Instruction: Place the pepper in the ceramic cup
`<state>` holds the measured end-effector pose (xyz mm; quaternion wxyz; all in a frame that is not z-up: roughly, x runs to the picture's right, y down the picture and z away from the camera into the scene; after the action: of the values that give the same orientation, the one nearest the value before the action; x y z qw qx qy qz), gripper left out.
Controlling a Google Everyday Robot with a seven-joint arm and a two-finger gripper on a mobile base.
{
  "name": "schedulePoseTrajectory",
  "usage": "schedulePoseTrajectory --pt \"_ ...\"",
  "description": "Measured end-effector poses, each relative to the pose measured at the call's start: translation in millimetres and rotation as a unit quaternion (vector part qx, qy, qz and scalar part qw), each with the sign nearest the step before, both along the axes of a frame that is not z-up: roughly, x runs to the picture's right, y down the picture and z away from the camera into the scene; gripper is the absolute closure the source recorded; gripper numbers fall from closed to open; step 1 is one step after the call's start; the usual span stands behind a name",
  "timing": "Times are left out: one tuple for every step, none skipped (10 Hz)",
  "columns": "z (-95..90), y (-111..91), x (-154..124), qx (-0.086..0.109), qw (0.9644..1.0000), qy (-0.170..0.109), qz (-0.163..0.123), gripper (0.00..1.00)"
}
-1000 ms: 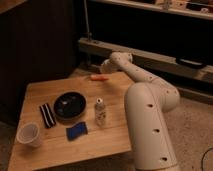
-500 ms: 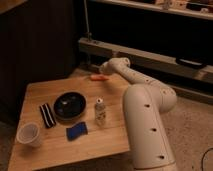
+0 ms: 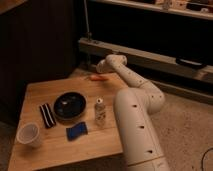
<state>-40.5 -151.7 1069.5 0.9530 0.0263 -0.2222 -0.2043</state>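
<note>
Camera view: a light wooden table carries a round black bowl at its middle; the robot's bulky white arm reaches to its far edge. The small pale handleless ceramic cup stands at the near left corner; the slender orange-red pepper lies at the far edge, well apart; the gripper hangs just above it, its hold impossible to tell.

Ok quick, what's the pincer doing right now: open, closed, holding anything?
Pincer: at the far edge of the table, right by the pepper; its state cannot be told.
</note>
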Motion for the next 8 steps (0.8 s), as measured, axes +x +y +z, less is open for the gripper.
schedulePoseTrajectory --pt "1.9 3.2 -2.3 -0.003 1.0000 0.001 -0.004 1.00" --pt "3.4 6.3 -5.3 -0.007 0.9999 0.001 -0.008 1.00" --pt "5.3 9.4 -1.6 -0.011 0.9999 0.005 -0.009 1.00" --pt "6.8 12.1 -0.5 -0.015 0.9998 0.008 -0.011 1.00" --pt "7.3 14.0 -3.7 -0.018 0.9997 0.009 -0.015 1.00" --pt "9.4 18.3 -4.5 -0.023 0.9995 0.012 -0.020 1.00" --pt "10.4 20.9 -3.5 -0.027 0.9992 0.014 -0.024 1.00" --pt "11.8 25.1 -2.7 -0.033 0.9988 0.018 -0.031 1.00"
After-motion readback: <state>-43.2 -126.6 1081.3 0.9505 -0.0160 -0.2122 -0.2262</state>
